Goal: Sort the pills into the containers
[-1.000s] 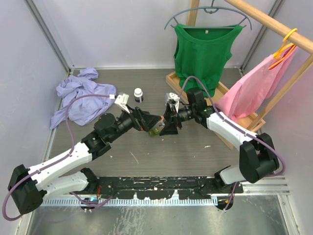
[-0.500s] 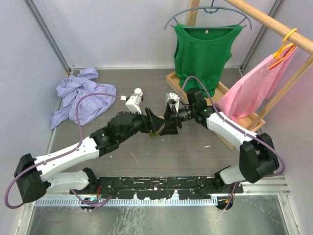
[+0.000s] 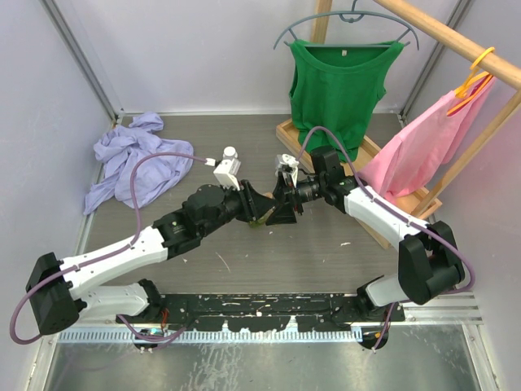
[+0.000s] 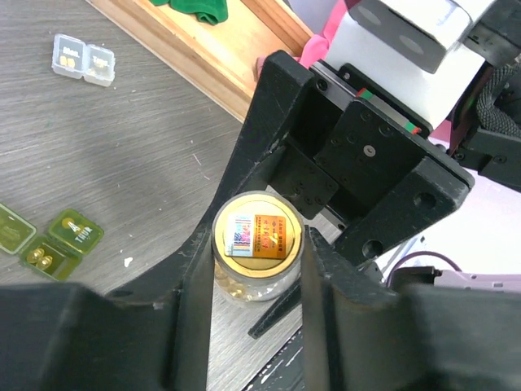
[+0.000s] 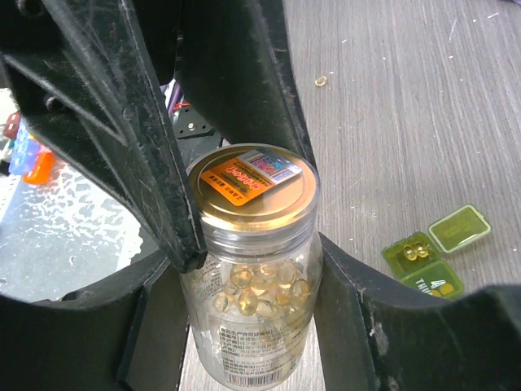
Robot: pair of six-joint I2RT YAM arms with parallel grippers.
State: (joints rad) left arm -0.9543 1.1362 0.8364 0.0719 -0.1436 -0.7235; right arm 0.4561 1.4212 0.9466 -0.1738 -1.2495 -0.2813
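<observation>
The olive green case (image 4: pixel 49 240) lay open on the table (image 3: pixel 309 252), with yellow pills in two compartments. The clear case (image 4: pixel 83 59) lay well apart from it, near the wooden rack base (image 4: pixel 203 57). The table was grey wood grain, with pale walls around it. The right claw (image 5: pixel 252 326) gripped the body of a clear bottle (image 5: pixel 252 269) of yellow capsules. The left claw (image 4: pixel 254 269) had a finger on each side of its gold lid (image 4: pixel 258 236); we could not tell if they pressed it. A lilac cloth (image 3: pixel 134 163) lay at the far left.
</observation>
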